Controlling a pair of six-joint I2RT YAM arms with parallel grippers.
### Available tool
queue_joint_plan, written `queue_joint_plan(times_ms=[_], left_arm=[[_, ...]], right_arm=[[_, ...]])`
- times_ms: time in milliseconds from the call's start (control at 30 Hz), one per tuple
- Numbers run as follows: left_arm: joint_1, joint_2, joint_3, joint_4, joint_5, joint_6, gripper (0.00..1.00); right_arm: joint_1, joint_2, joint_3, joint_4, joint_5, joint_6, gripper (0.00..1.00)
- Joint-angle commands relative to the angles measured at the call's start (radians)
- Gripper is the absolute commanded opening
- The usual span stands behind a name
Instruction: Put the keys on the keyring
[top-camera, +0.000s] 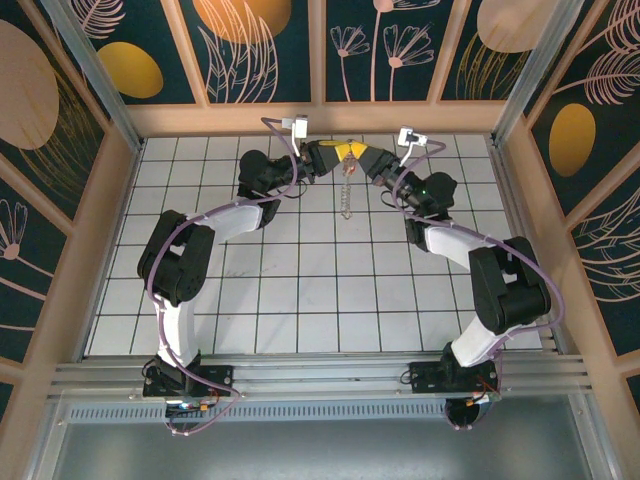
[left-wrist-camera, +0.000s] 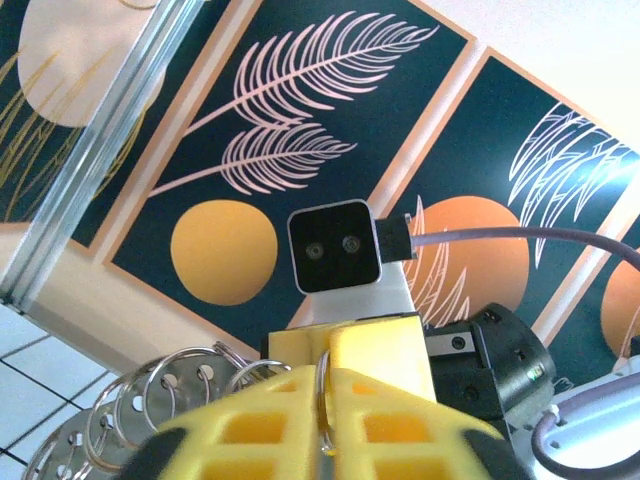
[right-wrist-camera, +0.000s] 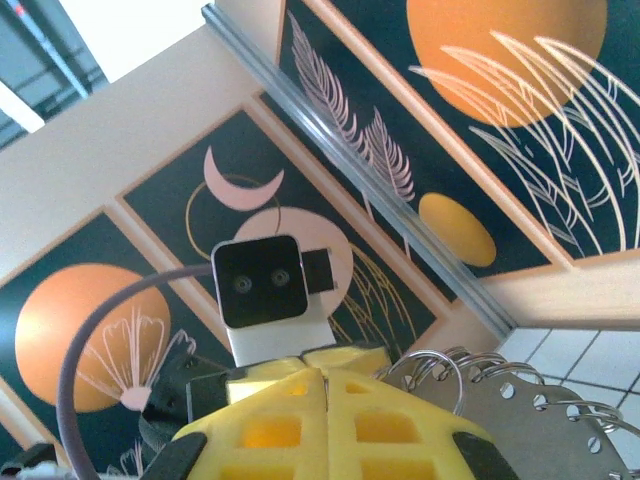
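Up at the far middle of the table (top-camera: 300, 270) — left gripper (left-wrist-camera: 322, 410) pinched narrow on one loop of the keyring (top-camera: 347, 195), rest dangling over the tiles; tip to tip with it, right gripper (right-wrist-camera: 318, 410) fully closed — hold on anything unclear.

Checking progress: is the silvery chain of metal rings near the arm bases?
No, the silvery chain is at the far end, by left gripper and right gripper.
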Motion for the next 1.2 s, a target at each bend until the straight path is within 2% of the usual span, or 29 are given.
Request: queue_joint_plan(times_ms=[0, 133, 367, 533, 733, 933, 1167], left_arm=[[-0.001, -0.046, 0.017, -0.039, 0.019, 0.059, 0.24], [0.004, -0.083, 0.022, -0.158, 0.023, 0.152, 0.40], [0.032, -0.098, 0.054, -0.317, 0.080, 0.265, 0.51], [0.052, -0.085, 0.089, -0.387, 0.140, 0.309, 0.54], [0.055, -0.063, 0.127, -0.392, 0.250, 0.307, 0.54], [0.052, -0.052, 0.115, -0.318, 0.282, 0.250, 0.46], [0.044, -0.036, 0.100, -0.252, 0.263, 0.196, 0.46]], right_arm=[[-0.029, -0.008, 0.071, -0.055, -0.093, -0.051, 0.00], [-0.069, -0.006, 0.128, -0.153, -0.201, -0.101, 0.00], [-0.113, -0.009, 0.203, -0.310, -0.345, -0.203, 0.00], [-0.115, -0.009, 0.244, -0.399, -0.416, -0.271, 0.00], [-0.114, 0.003, 0.279, -0.456, -0.463, -0.315, 0.00], [-0.112, 0.014, 0.287, -0.453, -0.458, -0.314, 0.00], [-0.105, 0.019, 0.275, -0.419, -0.451, -0.291, 0.00]])
